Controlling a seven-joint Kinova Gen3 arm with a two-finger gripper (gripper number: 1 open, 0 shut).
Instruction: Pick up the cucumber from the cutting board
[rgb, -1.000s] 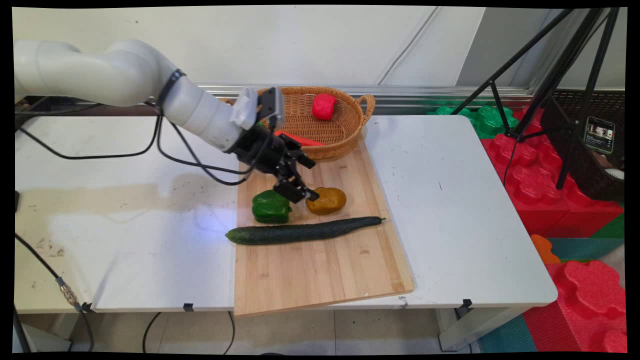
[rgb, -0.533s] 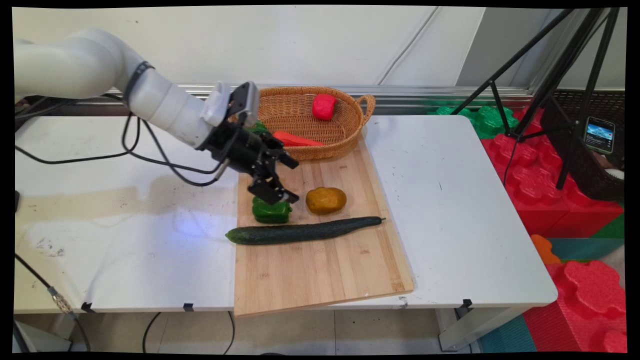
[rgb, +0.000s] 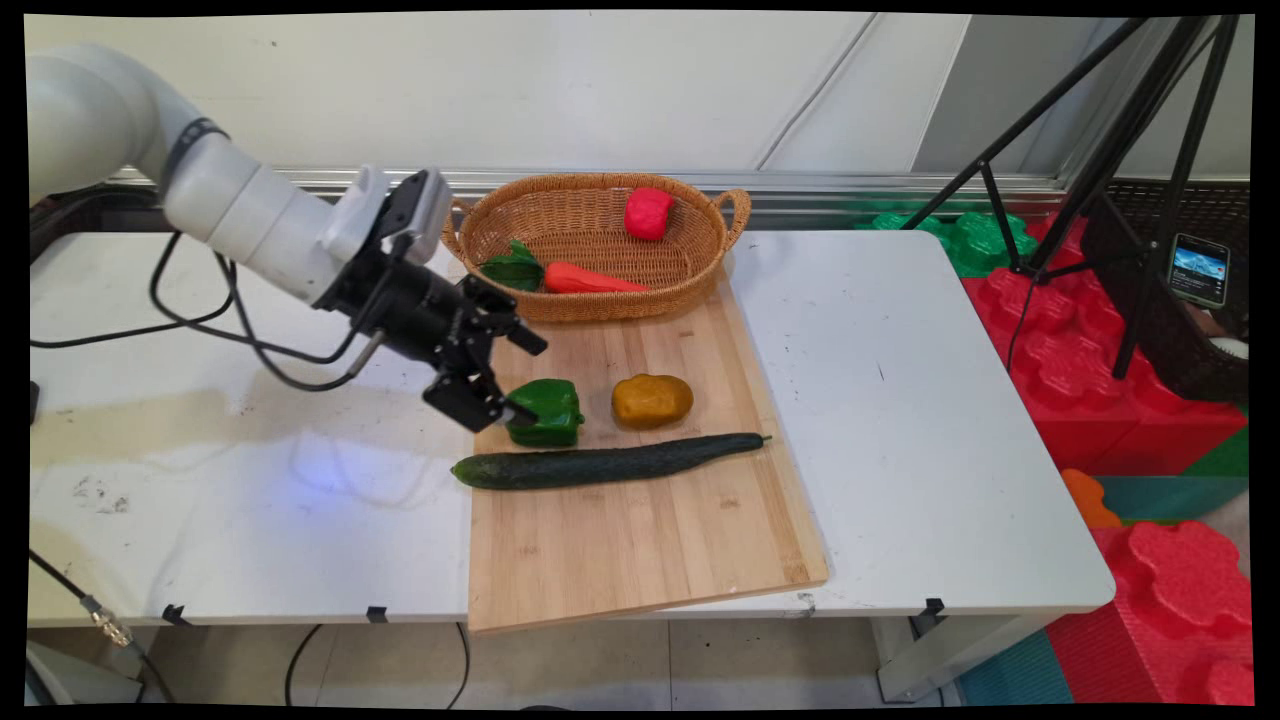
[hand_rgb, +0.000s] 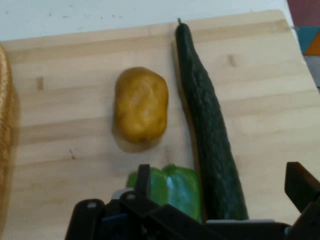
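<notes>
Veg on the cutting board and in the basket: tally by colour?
Green: 3, bell pepper, cucumber, leafy item in the basket
Yellow-brown: 1, potato
Orange: 1, carrot, in the wicker basket
Red: 1, lumpy red item, in the basket
Total: 6

The white arm reaches in from the counter's far left, angled downward; its black end effector (rgb: 500, 385) hangs low, fingers spread apart.

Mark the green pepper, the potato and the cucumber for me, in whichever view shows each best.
green pepper (rgb: 545, 411), main view, on its top face beside the gripper.
potato (hand_rgb: 141, 107), hand view, middle of its skin.
cucumber (rgb: 610, 461), main view, midway along its length.
</notes>
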